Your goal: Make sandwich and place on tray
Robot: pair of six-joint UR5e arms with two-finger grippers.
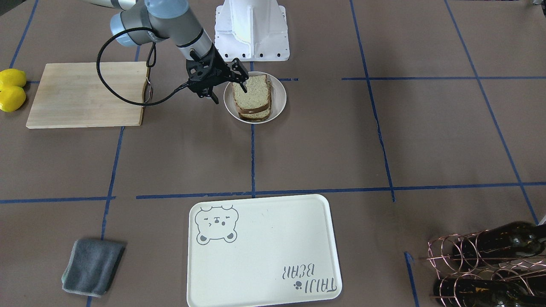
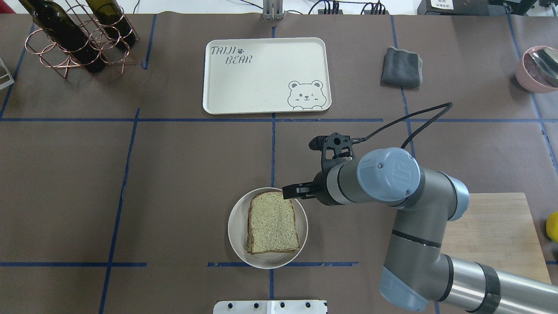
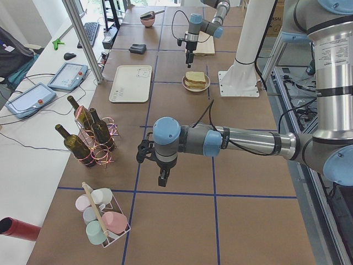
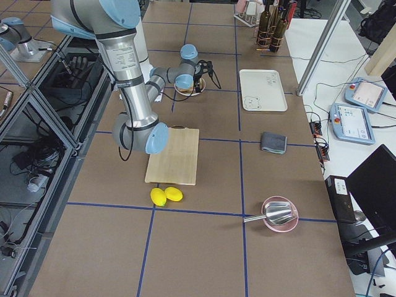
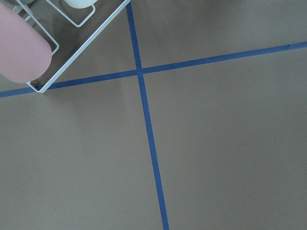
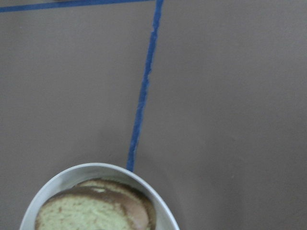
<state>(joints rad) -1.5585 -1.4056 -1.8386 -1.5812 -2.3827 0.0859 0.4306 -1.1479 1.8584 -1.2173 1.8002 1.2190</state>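
Note:
A stack of speckled tan bread slices (image 1: 251, 96) with dark crust lies in a small round white dish (image 1: 279, 96). No egg shows. My right gripper (image 1: 229, 91) is open at the dish's edge: one finger (image 1: 243, 86) hangs over the bread's corner, the other is outside the rim. The overhead view shows the bread (image 2: 272, 222) and one finger (image 2: 294, 190) at its far right corner. The right wrist view shows the bread (image 6: 91, 211) at its bottom edge. The cream bear tray (image 1: 260, 251) lies bare, well away from the dish. My left gripper (image 3: 162, 178) hovers over bare table; it is open.
A wooden cutting board (image 1: 85, 94) and two lemons (image 1: 12, 89) lie beside my right arm. A grey cloth (image 1: 93, 266) lies near the tray, and a copper rack with wine bottles (image 1: 490, 264) stands at the table's far corner. A pink bowl (image 2: 538, 67) and the white robot base (image 1: 251, 30) also show.

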